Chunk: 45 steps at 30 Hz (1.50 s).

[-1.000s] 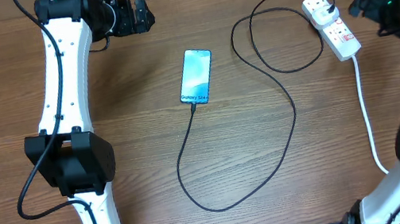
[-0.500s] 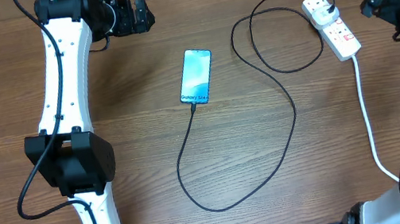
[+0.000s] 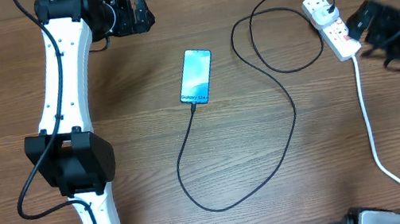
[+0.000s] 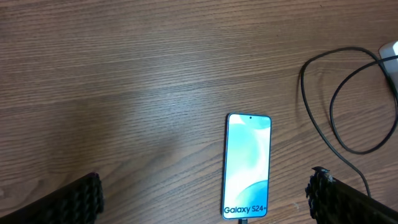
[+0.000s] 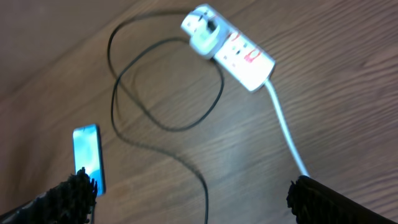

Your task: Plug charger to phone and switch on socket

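Observation:
The phone (image 3: 196,76) lies screen-up at the table's middle, cyan screen lit, also in the left wrist view (image 4: 247,165) and the right wrist view (image 5: 87,158). The charger's black cable (image 3: 294,113) loops from the phone's near short edge, where its tip touches, round to a plug seated in a middle outlet of the white socket (image 3: 331,25). My right gripper (image 3: 370,25) hovers open just right of the socket (image 5: 239,53), nothing between its fingers (image 5: 314,199). At the far left my left gripper (image 3: 140,14) is open and empty, its fingers (image 4: 78,199) framing the phone from above.
The socket's white cord (image 3: 369,125) runs toward the front right edge, seen too in the right wrist view (image 5: 286,137). The left arm's white links (image 3: 68,92) stretch along the left side. Bare wood lies between phone and cable loop.
The right gripper swung out toward the right edge, then came back left and higher, close beside the socket. Left arm, phone and cable have not moved.

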### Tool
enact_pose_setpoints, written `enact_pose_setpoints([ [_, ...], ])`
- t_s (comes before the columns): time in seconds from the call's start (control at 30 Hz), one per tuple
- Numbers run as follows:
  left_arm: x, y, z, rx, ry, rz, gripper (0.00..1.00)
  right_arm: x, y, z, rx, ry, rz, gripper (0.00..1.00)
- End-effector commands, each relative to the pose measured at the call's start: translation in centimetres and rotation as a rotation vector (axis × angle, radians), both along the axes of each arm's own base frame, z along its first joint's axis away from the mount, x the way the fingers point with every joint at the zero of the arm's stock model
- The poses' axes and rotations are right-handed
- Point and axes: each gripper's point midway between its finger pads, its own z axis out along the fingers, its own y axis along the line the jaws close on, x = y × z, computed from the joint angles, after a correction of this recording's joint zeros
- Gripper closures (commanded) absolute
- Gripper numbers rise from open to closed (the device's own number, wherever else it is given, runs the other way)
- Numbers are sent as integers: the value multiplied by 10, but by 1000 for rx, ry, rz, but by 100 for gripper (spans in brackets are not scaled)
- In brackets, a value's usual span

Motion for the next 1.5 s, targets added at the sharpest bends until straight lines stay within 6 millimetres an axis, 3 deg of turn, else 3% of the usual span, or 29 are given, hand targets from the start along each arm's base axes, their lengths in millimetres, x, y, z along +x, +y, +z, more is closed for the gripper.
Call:
enact_pose_setpoints([
  [0.0,0,-2,-7,16,7,-19,0,-22,17,9,-6,-55,34,0],
  [0.17,0,-2,-7,16,7,-19,0,-47,40,6,-13,-110,99,0],
  [0.33,0,-2,-7,16,7,-19,0,-61,45,-5,-5,-68,110,0],
  [1.1,0,-2,-7,16,7,-19,0,-62,49,-18,20,-6,123,0],
  [1.3,0,-2,-7,16,7,-19,0,-67,54,-9,11,-52,151,0],
  [1.47,0,-2,-7,16,7,-19,0,-73,70,3,-63,-179,262,0],
])
